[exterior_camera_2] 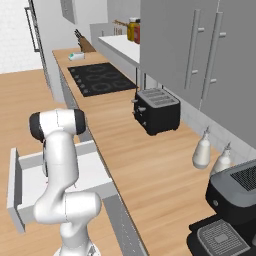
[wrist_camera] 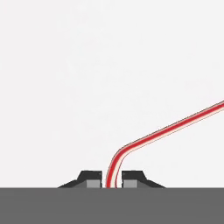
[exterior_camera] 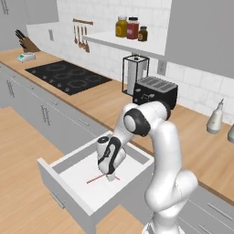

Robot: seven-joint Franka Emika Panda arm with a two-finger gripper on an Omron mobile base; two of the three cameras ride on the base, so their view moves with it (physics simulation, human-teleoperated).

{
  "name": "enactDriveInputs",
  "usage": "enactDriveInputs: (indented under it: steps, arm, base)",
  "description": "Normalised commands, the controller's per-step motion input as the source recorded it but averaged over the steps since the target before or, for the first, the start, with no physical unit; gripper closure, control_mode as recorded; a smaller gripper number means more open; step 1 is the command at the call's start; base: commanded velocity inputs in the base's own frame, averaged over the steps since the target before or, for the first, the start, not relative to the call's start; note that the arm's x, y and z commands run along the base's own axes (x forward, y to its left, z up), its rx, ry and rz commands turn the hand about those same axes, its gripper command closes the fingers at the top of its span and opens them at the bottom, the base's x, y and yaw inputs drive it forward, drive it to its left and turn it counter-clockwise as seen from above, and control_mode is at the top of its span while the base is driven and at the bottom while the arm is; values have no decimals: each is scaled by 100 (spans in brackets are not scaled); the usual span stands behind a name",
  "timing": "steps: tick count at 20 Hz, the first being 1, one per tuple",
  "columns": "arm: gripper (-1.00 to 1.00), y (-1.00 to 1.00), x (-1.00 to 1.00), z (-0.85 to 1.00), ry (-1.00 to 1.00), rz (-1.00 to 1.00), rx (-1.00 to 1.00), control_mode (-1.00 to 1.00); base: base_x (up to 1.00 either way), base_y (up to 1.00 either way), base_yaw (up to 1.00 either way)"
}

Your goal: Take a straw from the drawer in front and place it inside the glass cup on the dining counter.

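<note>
The drawer [exterior_camera: 68,171] stands pulled out below the wooden counter [exterior_camera: 192,137], and the straw [exterior_camera: 97,178] lies flat on its white floor, near the middle, running left to right with most of its length to the left of the gripper [exterior_camera: 110,177]. The gripper reaches straight down into the drawer and, in the hand view, its two dark fingertips [wrist_camera: 89,178] are pinched narrowly on the straw [wrist_camera: 144,142] close to its bent end. On the counter behind, near the wall, sits a black toaster [exterior_camera: 154,93].
</note>
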Motion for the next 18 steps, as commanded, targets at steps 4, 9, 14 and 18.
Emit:
enactDriveInputs:
  steps: [4, 9, 14, 18]
  arm:
    - [100, 0, -17, 0, -6, -2, 1, -100]
    - [100, 6, -19, 66, -11, -1, 6, -100]
    - [100, 7, -27, 100, -8, 0, 16, -100]
    - [100, 2, -1, 100, 0, 0, 21, -100]
  base:
    - [0, 0, 0]
    - [0, 0, 0]
    - [0, 0, 0]
    - [0, 0, 0]
